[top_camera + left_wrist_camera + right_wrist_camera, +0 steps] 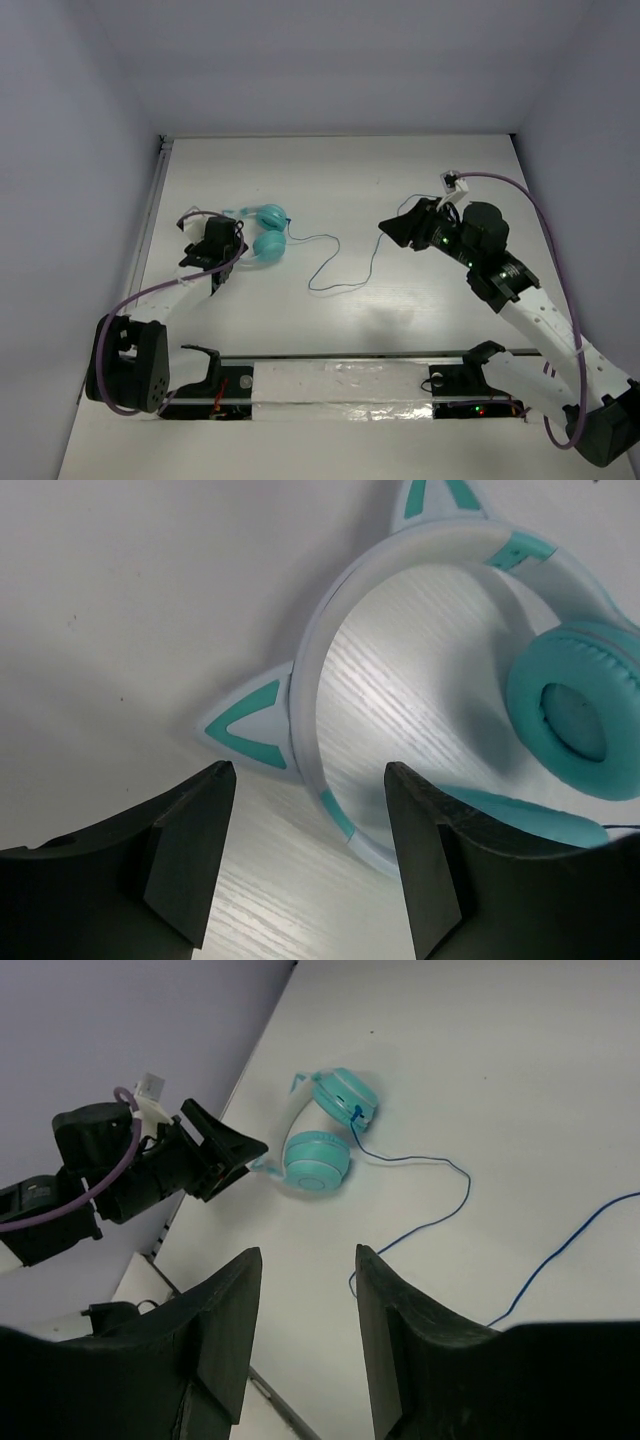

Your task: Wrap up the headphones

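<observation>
The left claw [310, 768] has its two black fingers spread wide with nothing clamped between them. Just ahead of its fingertips, flat on the white wood-grain tabletop [400, 170], lie the small headphones with round turquoise ear cups [268, 248]. In the left wrist view their thin pale headband [312, 670] curves across the gap between the fingers, running close past the right-hand fingertip. Whether it touches that fingertip cannot be told. A pale, teal-centred cat-ear tab [255, 720] sticks out from the band just beyond the left-hand fingertip. One padded cup lies farther ahead and to the right of this claw, and the second cup's edge shows behind the right-hand finger.

The right claw [307, 1253] also stands with its fingers apart and grips nothing. It hangs above the tabletop, well apart from the headphones, which lie far ahead of it, next to the left claw. The thin dark blue cord [420, 1157] leaves the farther cup and trails in loose bends over the tabletop towards the right claw. One stretch of it passes below that claw's fingertips and another runs off to its right.
</observation>
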Robot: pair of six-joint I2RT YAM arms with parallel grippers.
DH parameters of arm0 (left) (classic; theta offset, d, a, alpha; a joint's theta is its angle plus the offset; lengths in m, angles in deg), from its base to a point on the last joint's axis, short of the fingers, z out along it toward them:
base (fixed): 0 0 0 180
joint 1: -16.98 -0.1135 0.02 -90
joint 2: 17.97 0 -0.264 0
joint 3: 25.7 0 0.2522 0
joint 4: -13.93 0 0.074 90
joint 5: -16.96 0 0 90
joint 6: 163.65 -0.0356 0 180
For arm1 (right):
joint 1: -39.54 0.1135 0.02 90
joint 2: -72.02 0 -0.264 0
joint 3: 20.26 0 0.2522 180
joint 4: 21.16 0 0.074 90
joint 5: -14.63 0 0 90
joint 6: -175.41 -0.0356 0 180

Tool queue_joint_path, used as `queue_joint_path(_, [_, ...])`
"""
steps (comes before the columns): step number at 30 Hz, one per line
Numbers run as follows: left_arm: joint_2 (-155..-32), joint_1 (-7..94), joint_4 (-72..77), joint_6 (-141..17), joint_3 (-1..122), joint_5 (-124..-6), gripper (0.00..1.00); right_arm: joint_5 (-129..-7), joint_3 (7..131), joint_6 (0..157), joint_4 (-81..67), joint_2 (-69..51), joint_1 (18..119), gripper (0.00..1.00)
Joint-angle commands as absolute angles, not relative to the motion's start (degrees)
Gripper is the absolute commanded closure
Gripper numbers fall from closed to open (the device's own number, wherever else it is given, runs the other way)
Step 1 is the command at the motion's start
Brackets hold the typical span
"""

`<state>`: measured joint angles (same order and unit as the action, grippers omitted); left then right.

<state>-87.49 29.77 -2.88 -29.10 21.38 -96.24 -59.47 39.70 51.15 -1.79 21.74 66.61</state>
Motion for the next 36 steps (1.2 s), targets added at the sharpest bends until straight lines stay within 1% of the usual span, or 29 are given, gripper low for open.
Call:
queue_joint_path(1, [-85.6, 30.0, -0.5, -26.3, 18.0, -94.1, 0.41, -57.4, 39.6, 52.1, -5.1, 21.7, 67.4, 0.51])
queue_joint_path(3, [-85.6, 30.0, -0.6, -26.5, 18.0, -96.3, 0.41, -56.7, 39.7, 52.3, -5.5, 21.2, 67.4, 0.51])
queue_joint_path(9, [-86.3, 30.0, -1.1, -30.9, 27.9, -99.8, 0.41, -57.3, 39.9, 52.4, -5.4, 20.3, 68.5, 0.51])
queue_joint_path(14, [-94.1, 29.4, -7.1, -36.4, 39.0, -99.0, 0.43, -57.9, 40.4, 52.6, -5.1, 20.4, 68.5, 0.51])
queue_joint_path(17, [-96.5, 24.7, -11.2, -40.5, 41.9, -93.7, 0.44, -59.2, 40.3, 52.4, -5.7, 21.3, 68.5, 0.51])
queue_joint_path(21, [-99.4, 19.5, -11.8, -46.0, 43.5, -81.3, 0.48, -59.4, 39.2, 52.0, -6.5, 22.9, 68.5, 0.51])
queue_joint_path(23, [-103.1, 19.4, -14.4, -48.5, 46.4, -79.3, 0.49, -59.5, 38.6, 52.1, -6.4, 24.3, 68.5, 0.51])
queue_joint_path(24, [-103.7, 19.4, -15.3, -50.3, 46.6, -75.5, 0.50, -59.9, 38.4, 52.1, -6.3, 24.7, 68.5, 0.51])
queue_joint_path(29, [-105.3, 19.4, -15.1, -57.3, 44.6, -73.6, 0.48, -59.4, 36.2, 51.7, -6.8, 26.0, 68.5, 0.51])
queue_joint_path(30, [-105.6, 19.4, -14.0, -57.9, 44.1, -71.4, 0.48, -58.8, 36.1, 51.7, -6.8, 25.8, 68.5, 0.51])
queue_joint_path(32, [-107.5, 19.4, -15.1, -58.6, 45.1, -72.4, 0.48, -58.1, 35.8, 51.4, -8.4, 25.4, 68.5, 0.51])
queue_joint_path(36, [-109.7, 19.4, -16.3, -59.2, 47.5, -79.6, 0.48, -57.5, 35.6, 51.2, -8.8, 25.2, 68.5, 0.51])
